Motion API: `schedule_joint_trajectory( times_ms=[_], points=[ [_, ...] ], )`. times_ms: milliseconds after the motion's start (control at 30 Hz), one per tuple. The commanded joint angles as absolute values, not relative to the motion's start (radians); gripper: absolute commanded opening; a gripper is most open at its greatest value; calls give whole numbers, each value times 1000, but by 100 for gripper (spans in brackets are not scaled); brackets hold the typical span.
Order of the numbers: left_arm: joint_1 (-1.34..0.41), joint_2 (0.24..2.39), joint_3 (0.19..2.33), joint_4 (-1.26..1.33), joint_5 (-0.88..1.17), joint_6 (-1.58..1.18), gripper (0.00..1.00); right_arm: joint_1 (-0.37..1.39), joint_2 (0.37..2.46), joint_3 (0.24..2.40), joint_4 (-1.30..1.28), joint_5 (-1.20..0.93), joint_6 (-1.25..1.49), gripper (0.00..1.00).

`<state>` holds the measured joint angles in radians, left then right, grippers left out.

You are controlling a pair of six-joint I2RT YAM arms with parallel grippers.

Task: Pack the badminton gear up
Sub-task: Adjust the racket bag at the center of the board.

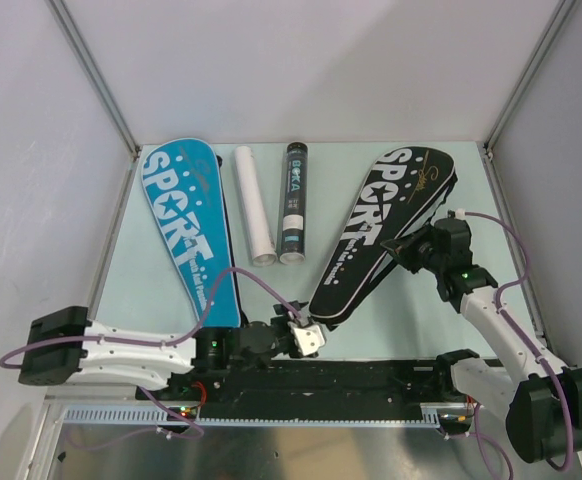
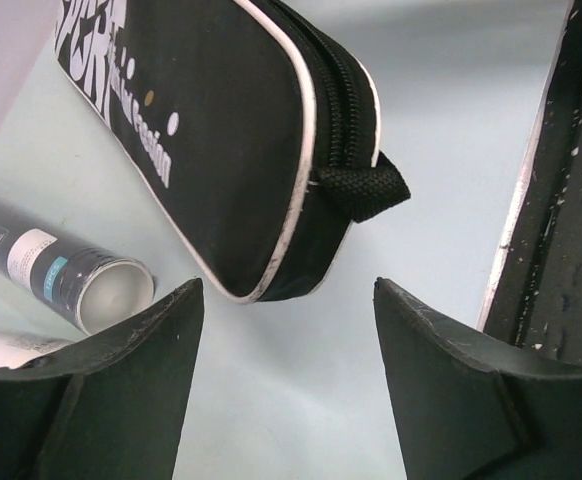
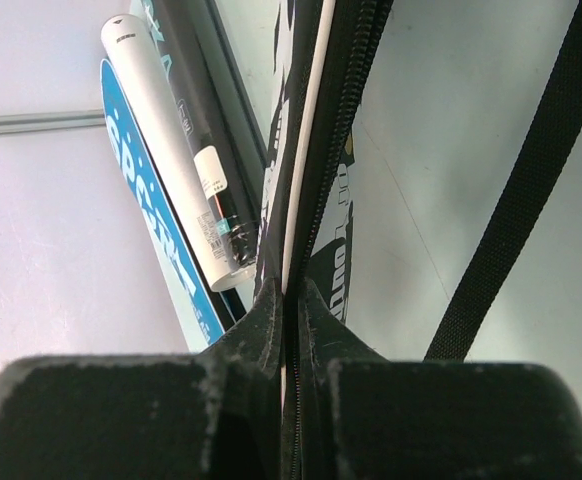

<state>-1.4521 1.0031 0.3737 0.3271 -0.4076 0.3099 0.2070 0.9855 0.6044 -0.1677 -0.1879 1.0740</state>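
A black "SPORT" cover [image 1: 381, 235] lies slantwise at right of centre. My right gripper [image 1: 403, 250] is shut on its zipped edge [image 3: 316, 150] and holds that side up. The cover's narrow end [image 2: 221, 130], with a black pull tab [image 2: 366, 190], hangs just beyond my left gripper [image 2: 286, 290]. That gripper is open, with only bare table between its fingers. A blue "SPORT" cover [image 1: 186, 235] lies flat at the left. Between the covers lie a white tube [image 1: 254, 215] and a black tube [image 1: 293, 205], open ends toward me.
A black rail [image 1: 371, 375] runs along the near edge, close to my left gripper [image 1: 309, 338]. The black cover's strap [image 3: 521, 200] hangs loose on its right. White walls and metal posts close in the table on three sides.
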Motion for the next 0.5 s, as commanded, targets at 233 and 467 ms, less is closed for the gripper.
schedule_joint_trajectory(
  times_ms=[233, 467],
  points=[
    [-1466, 1202, 422, 613, -497, 426, 68, 217, 995, 660, -69, -244, 1103, 0],
    [-1469, 1228, 431, 629, -494, 435, 50, 222, 974, 650, -110, -219, 1068, 1]
  ],
)
